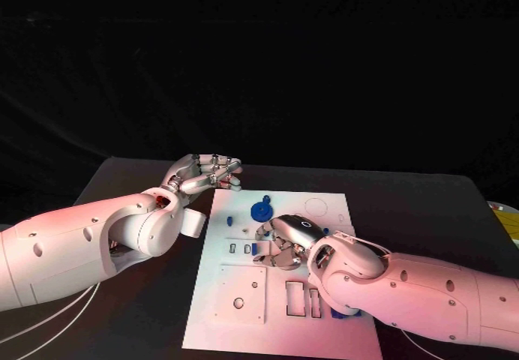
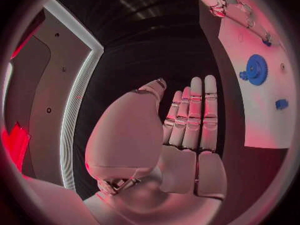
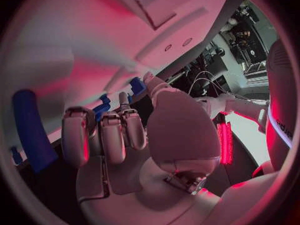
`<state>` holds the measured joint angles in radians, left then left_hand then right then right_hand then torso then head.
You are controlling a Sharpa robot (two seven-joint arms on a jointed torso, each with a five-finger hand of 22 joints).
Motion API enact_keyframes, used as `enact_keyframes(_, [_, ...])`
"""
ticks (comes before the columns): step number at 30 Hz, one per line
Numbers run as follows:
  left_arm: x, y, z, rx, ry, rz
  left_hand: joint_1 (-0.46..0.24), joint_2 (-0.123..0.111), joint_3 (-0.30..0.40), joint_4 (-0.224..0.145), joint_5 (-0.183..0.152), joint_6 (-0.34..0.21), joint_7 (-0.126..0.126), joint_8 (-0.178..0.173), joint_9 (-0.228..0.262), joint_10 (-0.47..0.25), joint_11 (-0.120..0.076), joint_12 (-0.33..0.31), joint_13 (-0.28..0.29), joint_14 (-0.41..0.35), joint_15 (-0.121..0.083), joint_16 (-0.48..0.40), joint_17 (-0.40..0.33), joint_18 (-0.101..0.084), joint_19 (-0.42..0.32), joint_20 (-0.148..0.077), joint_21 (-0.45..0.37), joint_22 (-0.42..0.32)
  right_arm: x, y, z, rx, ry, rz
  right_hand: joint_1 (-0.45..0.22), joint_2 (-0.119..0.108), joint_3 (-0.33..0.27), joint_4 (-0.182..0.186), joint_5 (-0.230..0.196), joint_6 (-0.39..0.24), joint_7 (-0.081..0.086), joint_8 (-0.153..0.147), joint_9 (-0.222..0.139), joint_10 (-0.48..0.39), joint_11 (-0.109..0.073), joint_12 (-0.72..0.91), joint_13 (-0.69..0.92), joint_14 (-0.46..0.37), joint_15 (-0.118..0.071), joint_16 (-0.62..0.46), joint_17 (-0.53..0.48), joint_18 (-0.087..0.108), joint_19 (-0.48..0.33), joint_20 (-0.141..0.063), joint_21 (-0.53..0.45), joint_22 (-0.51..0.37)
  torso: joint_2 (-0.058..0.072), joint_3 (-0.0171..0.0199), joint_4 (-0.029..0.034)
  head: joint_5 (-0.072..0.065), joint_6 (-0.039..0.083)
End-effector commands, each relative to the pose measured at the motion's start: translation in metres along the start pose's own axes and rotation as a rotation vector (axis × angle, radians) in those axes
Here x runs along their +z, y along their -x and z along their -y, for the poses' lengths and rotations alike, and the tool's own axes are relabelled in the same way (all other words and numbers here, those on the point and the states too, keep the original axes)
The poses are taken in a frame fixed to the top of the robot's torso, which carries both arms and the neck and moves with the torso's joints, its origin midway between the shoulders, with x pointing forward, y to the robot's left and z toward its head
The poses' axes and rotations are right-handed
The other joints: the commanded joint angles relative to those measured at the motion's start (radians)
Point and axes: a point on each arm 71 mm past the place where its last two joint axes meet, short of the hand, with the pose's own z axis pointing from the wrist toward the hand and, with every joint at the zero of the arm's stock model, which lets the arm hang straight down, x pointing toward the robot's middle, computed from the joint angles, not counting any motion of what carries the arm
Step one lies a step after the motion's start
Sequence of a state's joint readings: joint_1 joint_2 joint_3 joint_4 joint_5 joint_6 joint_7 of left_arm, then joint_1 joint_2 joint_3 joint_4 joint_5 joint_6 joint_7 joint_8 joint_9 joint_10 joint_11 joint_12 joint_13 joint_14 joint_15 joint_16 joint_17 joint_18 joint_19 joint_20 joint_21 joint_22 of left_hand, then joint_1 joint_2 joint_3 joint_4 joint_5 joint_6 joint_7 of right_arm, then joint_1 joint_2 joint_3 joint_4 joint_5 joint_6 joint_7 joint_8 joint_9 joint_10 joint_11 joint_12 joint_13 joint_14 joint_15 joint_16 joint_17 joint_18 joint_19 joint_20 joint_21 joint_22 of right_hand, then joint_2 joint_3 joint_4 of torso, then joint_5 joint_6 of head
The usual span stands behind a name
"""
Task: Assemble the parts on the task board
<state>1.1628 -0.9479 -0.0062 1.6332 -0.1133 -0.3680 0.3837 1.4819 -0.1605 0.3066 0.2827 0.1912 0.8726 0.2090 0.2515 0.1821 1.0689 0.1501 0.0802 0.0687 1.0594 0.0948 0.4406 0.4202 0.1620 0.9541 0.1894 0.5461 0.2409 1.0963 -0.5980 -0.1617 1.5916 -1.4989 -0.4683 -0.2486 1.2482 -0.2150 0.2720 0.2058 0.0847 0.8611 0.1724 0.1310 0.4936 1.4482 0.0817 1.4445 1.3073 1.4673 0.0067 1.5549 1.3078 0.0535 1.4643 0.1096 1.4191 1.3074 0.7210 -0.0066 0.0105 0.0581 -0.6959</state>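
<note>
two silver many-fingered hands are at work over the flat white rectangular task board point(image 1: 232, 300) in the lower middle of the head view. the right hand point(image 1: 283, 241) hovers over the board's centre with fingers curled down; whether it grips a part i cannot tell. the left hand point(image 1: 203, 175), at the board's upper left corner, holds nothing, its fingers straight and loosely apart. a round blue plastic gear point(image 1: 262, 209) stands just above the right hand, and a small blue block point(image 1: 230, 220) lies left of it. to seat a piece well, i judge the right hand should press straight down, slowly. open board lies toward the bottom and upper right; the bare black table point(image 1: 411, 202) gives room at right.
</note>
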Motion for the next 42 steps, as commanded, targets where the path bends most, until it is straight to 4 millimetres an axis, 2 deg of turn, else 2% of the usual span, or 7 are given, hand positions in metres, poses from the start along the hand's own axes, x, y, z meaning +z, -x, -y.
enact_keyframes(1, [0.000, -0.001, 0.000, -0.008, 0.002, -0.019, 0.007, -0.004, 0.007, 0.000, -0.006, -0.006, 0.002, -0.005, 0.002, 0.005, 0.003, -0.004, 0.001, -0.006, -0.002, 0.004, 0.001, 0.018, -0.007, -0.002, 0.006, 0.001, -0.006, 0.005, -0.002, 0.015, 0.019, 0.038, 0.012, 0.000, -0.019, 0.005, 0.005, -0.014, 0.001, -0.008, -0.001, -0.002, 0.008, -0.006, 0.119, 0.089, 0.009, 0.001, 0.197, -0.010, 0.001, 0.008, -0.006, 0.120, -0.002, 0.0002, -0.0012, 0.000, 0.001])
enact_keyframes(14, [-0.001, -0.005, -0.014, 0.198, 0.186, -0.157, -0.207, 0.028, -0.051, 0.008, -0.010, 0.057, -0.039, 0.041, 0.037, 0.184, -0.058, 0.156, 0.105, 0.162, -0.068, 0.339, 0.229, 0.021, 0.085, -0.057, 0.217, 0.117, -0.036, 0.065, 0.014, 0.237, 0.096, 0.148, 0.076, 0.051, -0.052, 0.022, 0.076, 0.015, -0.006, 0.021, 0.012, -0.010, 0.001, -0.013, 0.110, 0.085, 0.004, -0.004, 0.179, -0.001, -0.017, 0.007, -0.040, 0.095, -0.017, 0.0030, -0.0085, 0.004, 0.005])
enact_keyframes(16, [-0.002, -0.009, -0.019, 0.278, 0.236, -0.213, -0.195, 0.027, -0.058, 0.014, -0.008, 0.035, -0.039, 0.060, 0.056, 0.135, -0.060, 0.232, 0.177, 0.116, -0.067, 0.426, 0.302, 0.017, 0.050, -0.066, 0.285, 0.165, -0.040, 0.078, 0.024, 0.285, 0.060, 0.157, 0.080, 0.056, -0.055, 0.027, 0.099, 0.019, -0.008, 0.027, 0.014, -0.018, -0.001, -0.022, 0.100, 0.079, 0.002, -0.010, 0.156, 0.006, -0.034, 0.005, -0.067, 0.073, -0.020, 0.0034, -0.0103, 0.006, 0.004])
enact_keyframes(17, [-0.003, -0.011, -0.021, 0.324, 0.266, -0.239, -0.193, 0.024, -0.064, 0.008, -0.008, 0.059, -0.057, 0.095, 0.075, 0.170, -0.077, 0.316, 0.233, 0.243, -0.086, 0.625, 0.499, 0.022, 0.079, -0.074, 0.341, 0.198, -0.042, 0.084, 0.030, 0.308, 0.039, 0.164, 0.080, 0.057, -0.055, 0.028, 0.101, 0.020, -0.009, 0.028, 0.015, -0.021, -0.001, -0.025, 0.097, 0.078, 0.002, -0.011, 0.151, 0.007, -0.037, 0.005, -0.072, 0.068, -0.021, 0.0038, -0.0109, 0.008, 0.003])
enact_keyframes(19, [-0.004, -0.013, -0.027, 0.425, 0.339, -0.279, -0.232, 0.038, -0.086, 0.023, -0.007, 0.032, -0.076, 0.199, 0.149, 0.070, -0.100, 0.581, 0.446, 0.334, -0.106, 0.847, 0.734, -0.011, 0.158, -0.092, 0.583, 0.482, -0.046, 0.096, 0.043, 0.338, 0.000, 0.181, 0.081, 0.058, -0.056, 0.030, 0.103, 0.020, -0.009, 0.029, 0.015, -0.024, -0.001, -0.028, 0.094, 0.077, 0.002, -0.012, 0.148, 0.008, -0.039, 0.004, -0.075, 0.067, -0.027, 0.0057, -0.0111, 0.011, 0.000])
enact_keyframes(26, [0.001, -0.018, -0.035, 0.707, 0.508, -0.363, -0.315, 0.068, -0.131, 0.013, -0.008, -0.013, -0.107, 0.379, 0.278, 0.087, -0.118, 0.942, 0.762, 0.437, -0.123, 1.019, 0.962, -0.058, 0.289, -0.108, 0.793, 0.797, -0.053, 0.118, 0.071, 0.355, -0.075, 0.222, 0.082, 0.062, -0.057, 0.032, 0.108, 0.021, -0.009, 0.031, 0.016, -0.026, -0.002, -0.031, 0.091, 0.077, 0.001, -0.013, 0.149, 0.008, -0.039, 0.003, -0.076, 0.066, -0.035, 0.0100, -0.0124, 0.016, -0.005])
enact_keyframes(42, [0.031, -0.046, -0.032, 1.026, 0.647, -0.455, -0.341, 0.086, -0.169, 0.013, -0.011, -0.020, -0.133, 0.493, 0.381, 0.162, -0.143, 1.085, 0.913, 0.478, -0.144, 1.077, 1.054, -0.083, 0.370, -0.123, 0.870, 0.944, -0.054, 0.126, 0.094, 0.320, -0.175, 0.230, 0.082, 0.055, -0.070, 0.043, 0.139, 0.023, -0.013, 0.039, 0.018, -0.020, -0.005, -0.026, 0.095, 0.078, -0.002, -0.013, 0.151, 0.007, -0.036, 0.000, -0.076, 0.068, -0.039, 0.0119, -0.0103, 0.020, -0.024])
